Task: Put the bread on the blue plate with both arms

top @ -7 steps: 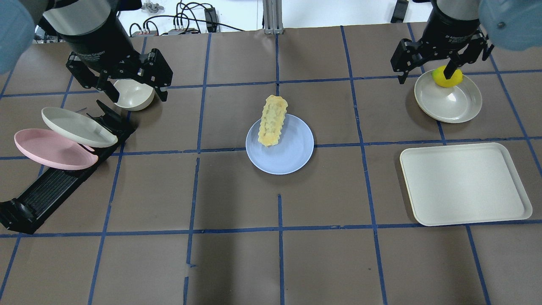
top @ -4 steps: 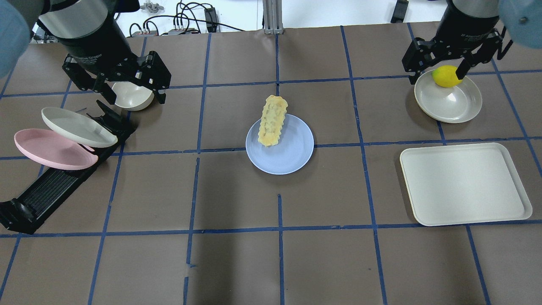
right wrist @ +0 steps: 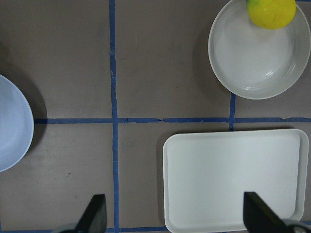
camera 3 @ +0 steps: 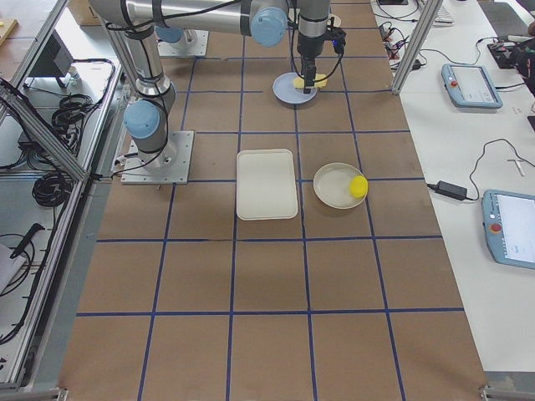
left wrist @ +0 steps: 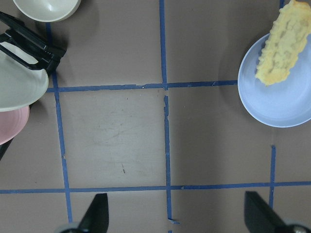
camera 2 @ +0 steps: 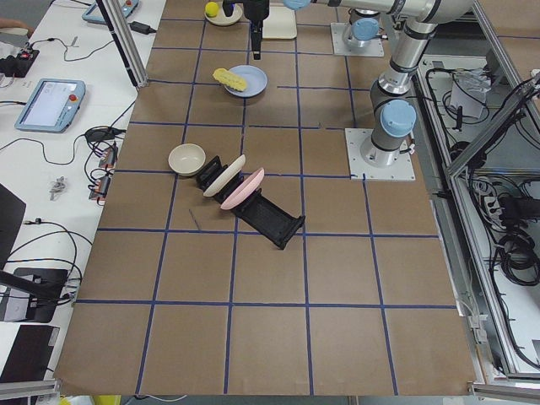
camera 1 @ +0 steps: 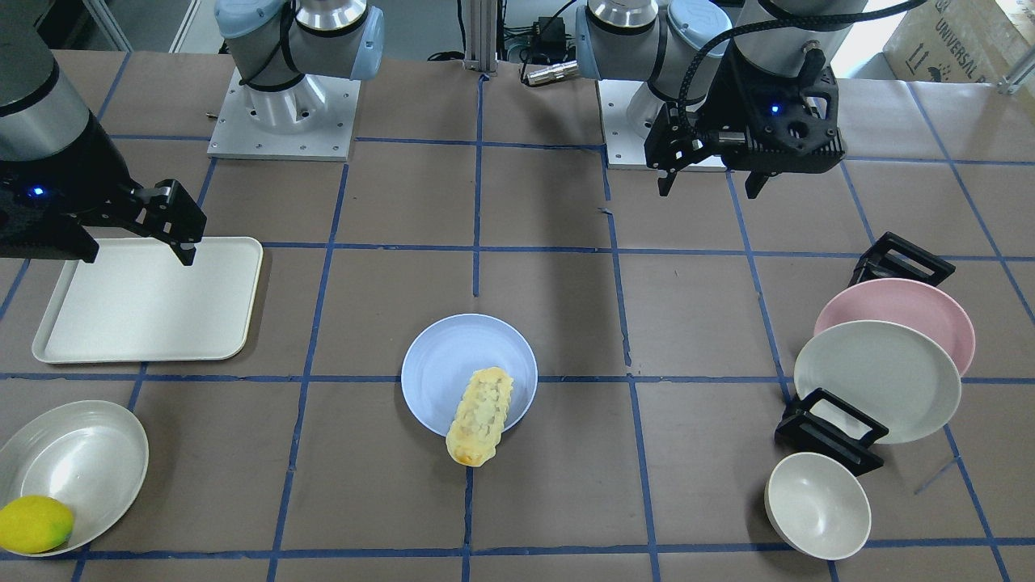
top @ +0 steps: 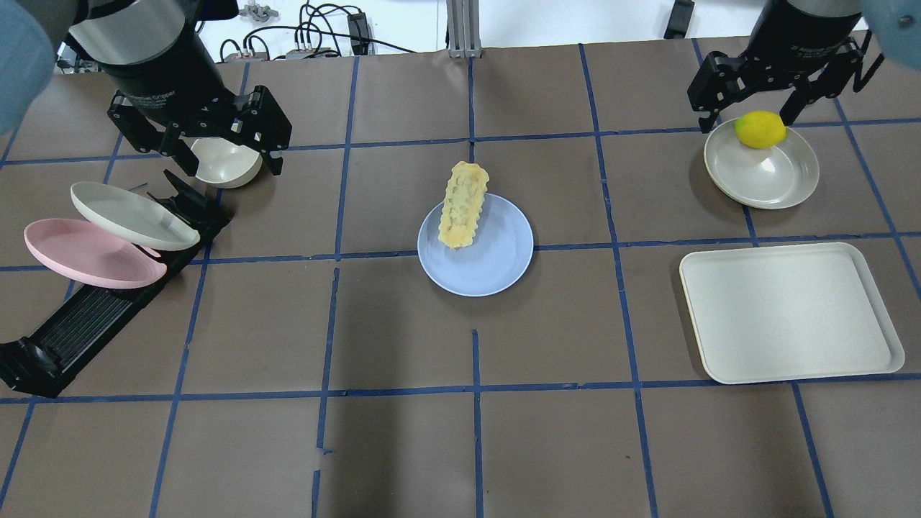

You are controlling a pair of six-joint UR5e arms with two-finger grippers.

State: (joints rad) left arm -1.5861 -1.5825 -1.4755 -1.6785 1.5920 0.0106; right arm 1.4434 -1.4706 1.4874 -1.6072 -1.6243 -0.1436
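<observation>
The bread [top: 464, 205] lies on the blue plate [top: 496, 266] at the table's middle. Its far end overhangs the plate's far rim. It also shows in the front view [camera 1: 480, 415] on the plate [camera 1: 445, 356], and in the left wrist view [left wrist: 284, 43]. My left gripper [top: 227, 155] is open and empty, raised above the bare table in front of the cream bowl [top: 223, 164], far left of the plate. My right gripper [top: 748, 115] is open and empty, raised above the cream tray's left side, far right of the plate.
A black rack [top: 93, 324] at the left holds a pink plate [top: 86, 255] and a cream plate [top: 129, 214]. The lemon sits in a cream dish [top: 770, 176] at the back right. A cream tray [top: 788, 311] lies in front of it.
My right gripper has moved right and farther back, uncovering the lemon. My left gripper has barely moved. The bread and plate have not moved.
</observation>
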